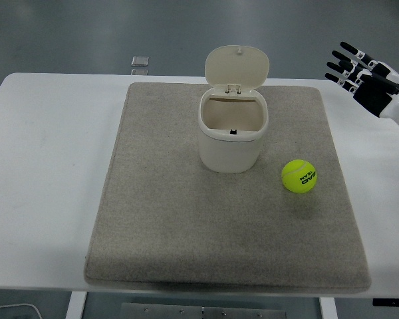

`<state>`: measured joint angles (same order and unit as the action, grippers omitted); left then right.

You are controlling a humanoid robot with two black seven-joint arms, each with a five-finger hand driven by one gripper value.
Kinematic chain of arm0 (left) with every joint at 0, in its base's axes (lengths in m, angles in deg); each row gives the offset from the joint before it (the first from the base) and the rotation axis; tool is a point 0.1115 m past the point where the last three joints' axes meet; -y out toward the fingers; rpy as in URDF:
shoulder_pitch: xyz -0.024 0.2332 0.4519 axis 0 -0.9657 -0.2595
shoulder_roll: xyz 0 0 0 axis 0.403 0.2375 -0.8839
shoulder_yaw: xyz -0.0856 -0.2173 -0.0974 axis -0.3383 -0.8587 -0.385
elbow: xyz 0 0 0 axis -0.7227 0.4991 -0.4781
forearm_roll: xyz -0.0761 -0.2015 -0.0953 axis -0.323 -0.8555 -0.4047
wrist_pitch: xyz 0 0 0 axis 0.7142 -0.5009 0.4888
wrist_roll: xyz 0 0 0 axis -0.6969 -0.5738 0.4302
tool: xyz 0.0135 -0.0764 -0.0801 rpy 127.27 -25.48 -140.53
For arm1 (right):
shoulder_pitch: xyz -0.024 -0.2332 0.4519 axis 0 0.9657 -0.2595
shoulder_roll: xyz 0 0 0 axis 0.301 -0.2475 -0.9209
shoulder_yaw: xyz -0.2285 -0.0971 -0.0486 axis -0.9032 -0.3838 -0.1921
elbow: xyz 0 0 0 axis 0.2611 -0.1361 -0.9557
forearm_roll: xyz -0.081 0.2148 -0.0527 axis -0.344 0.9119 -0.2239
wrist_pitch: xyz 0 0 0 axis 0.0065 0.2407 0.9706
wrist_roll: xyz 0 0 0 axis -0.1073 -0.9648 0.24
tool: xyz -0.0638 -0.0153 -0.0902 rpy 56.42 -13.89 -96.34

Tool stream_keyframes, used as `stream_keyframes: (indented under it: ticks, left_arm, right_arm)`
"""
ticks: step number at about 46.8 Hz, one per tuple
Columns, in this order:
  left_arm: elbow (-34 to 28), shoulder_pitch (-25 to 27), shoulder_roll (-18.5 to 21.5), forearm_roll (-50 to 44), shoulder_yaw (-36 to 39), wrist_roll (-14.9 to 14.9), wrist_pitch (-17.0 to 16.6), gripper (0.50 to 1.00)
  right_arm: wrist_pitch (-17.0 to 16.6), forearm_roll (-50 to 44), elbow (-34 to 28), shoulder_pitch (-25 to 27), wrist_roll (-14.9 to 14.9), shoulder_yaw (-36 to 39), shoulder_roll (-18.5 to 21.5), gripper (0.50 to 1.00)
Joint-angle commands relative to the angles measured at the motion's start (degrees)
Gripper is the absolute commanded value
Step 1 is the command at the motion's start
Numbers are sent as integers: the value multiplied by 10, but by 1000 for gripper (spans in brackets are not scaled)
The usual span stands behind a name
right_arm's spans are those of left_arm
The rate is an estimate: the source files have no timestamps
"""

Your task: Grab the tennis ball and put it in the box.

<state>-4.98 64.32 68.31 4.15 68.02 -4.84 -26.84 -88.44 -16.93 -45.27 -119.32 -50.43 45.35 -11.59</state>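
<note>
Currently my right hand (367,78) hovers far right, fingers (340,65) spread, empty; a careless approach could roll the tennis ball (299,176) off the mat (153,219), away from the lidded bin (232,133).

Tennis ball (299,176) on mat (153,219), seemingly clear of box (232,143).

Yellow-green tennis ball (299,176) with dark lettering — cream box (233,136), grey mat (159,219), white table (46,166).

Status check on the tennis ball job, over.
Right robot hand open, empty, at the far right edge. Left not in view. Yellow-green tennis ball on the grey mat, right of the open-lidded cream plastic bin. Nothing blocking.
</note>
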Motion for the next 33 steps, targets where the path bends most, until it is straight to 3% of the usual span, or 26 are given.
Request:
stream_keyframes:
  ticks: [1, 14, 33]
  left_arm:
    - [0, 0, 0, 0, -1, 0, 0, 992]
    - [0, 0, 0, 1, -1, 0, 0, 992]
    - [0, 0, 0, 1, -1, 0, 0, 992]
  right_arm:
    - [-4, -1, 0, 1, 0, -1, -7, 913]
    - [-36, -8, 6, -1, -1, -1, -33, 913]
    - [-61, -105, 12, -4, 0, -1, -64, 913]
